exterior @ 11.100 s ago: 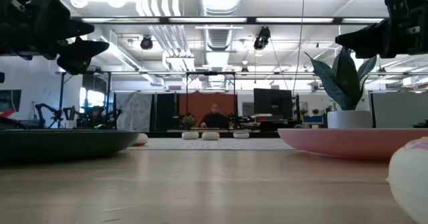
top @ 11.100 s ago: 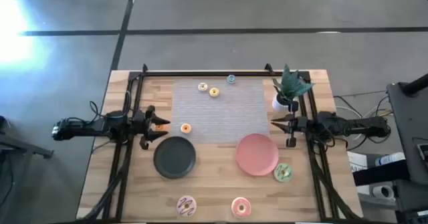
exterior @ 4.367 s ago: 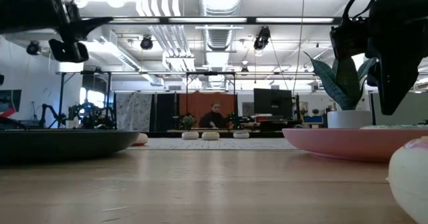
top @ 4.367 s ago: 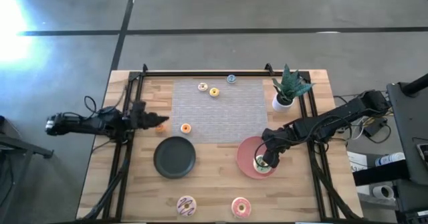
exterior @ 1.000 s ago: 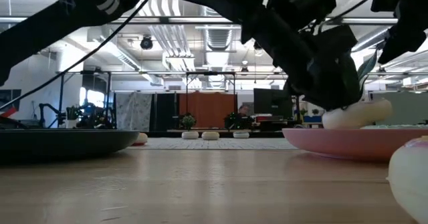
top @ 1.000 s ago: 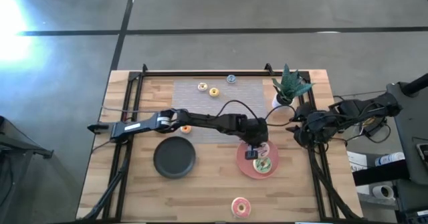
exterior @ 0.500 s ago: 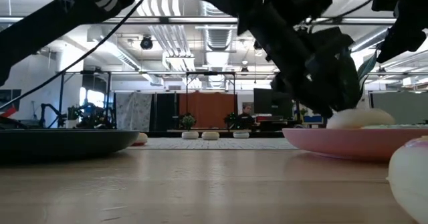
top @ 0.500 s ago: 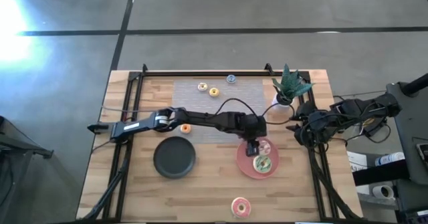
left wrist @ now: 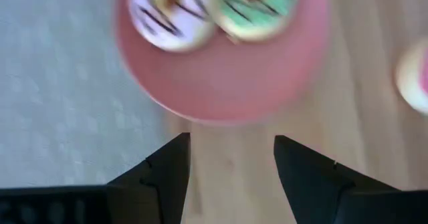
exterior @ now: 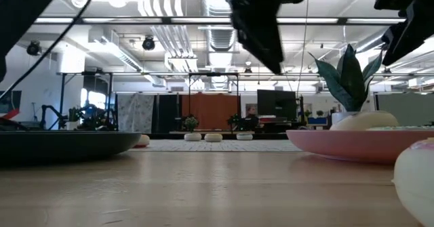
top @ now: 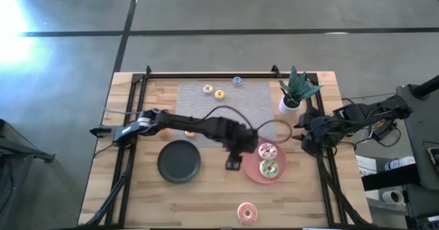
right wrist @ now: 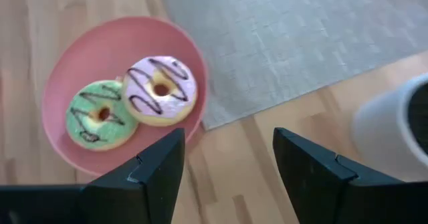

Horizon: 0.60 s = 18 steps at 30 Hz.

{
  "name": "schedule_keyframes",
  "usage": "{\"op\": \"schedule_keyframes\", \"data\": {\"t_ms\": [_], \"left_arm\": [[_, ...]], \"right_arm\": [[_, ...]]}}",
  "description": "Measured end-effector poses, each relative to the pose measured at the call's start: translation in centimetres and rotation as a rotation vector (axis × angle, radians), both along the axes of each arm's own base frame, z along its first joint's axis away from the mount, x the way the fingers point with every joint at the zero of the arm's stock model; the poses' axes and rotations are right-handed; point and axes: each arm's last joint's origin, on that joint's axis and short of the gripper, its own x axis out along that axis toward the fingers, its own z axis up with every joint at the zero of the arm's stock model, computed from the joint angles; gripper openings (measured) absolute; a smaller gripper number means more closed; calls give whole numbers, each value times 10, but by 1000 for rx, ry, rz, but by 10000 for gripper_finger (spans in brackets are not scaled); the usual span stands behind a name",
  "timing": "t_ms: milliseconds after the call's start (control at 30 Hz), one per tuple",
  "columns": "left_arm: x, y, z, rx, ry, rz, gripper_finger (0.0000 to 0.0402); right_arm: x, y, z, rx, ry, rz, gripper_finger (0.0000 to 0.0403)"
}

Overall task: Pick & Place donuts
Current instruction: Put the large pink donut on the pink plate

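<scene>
While the left arm stretches across the bench (top: 137, 209), its left end effector (top: 234, 164) hangs empty with fingers spread wide, just off the nine o'clock edge of the pink plate (top: 251, 169). On that plate the pink-white donut (top: 267, 151) and the green donut (top: 269, 167) lie side by side, touching, the pink-white one on the twelve o'clock side. The pink-orange donut (top: 246, 212) sits alone on bare wood toward six o'clock, well apart from the plate. The right end effector (top: 299, 135) waits at the three o'clock side of the bench, fingers wide and empty, just beside the potted plant (top: 295, 91).

Surface: light wooden planks framed by a dark rail (top: 206, 75), with a grey woven mat (top: 230, 110) across the twelve o'clock half. Three tiny donuts rest near the mat's far edge: yellow (top: 208, 88), a second yellow (top: 219, 94) and blue (top: 237, 81). A dark plate (top: 179, 161) lies at eight o'clock.

Room: grey concrete floor around the bench; the low view shows an open workshop with ceiling ducts (exterior: 220, 10), strip lighting and a monitor (exterior: 274, 105) in the background.
</scene>
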Motion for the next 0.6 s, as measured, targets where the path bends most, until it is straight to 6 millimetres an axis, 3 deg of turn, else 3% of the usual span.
{"op": "schedule_keyframes", "data": {"t_ms": [233,367,600], "left_arm": [[-41,-38,-18,-72,10,30,190],[-70,-54,-30,-100,59,192,190],[-127,-76,-27,-86,-20,351,190]], "right_arm": [[30,12,-4,86,-12,66,219],[55,23,-8,177,-30,153,219],[92,41,-14,171,8,292,219]]}}
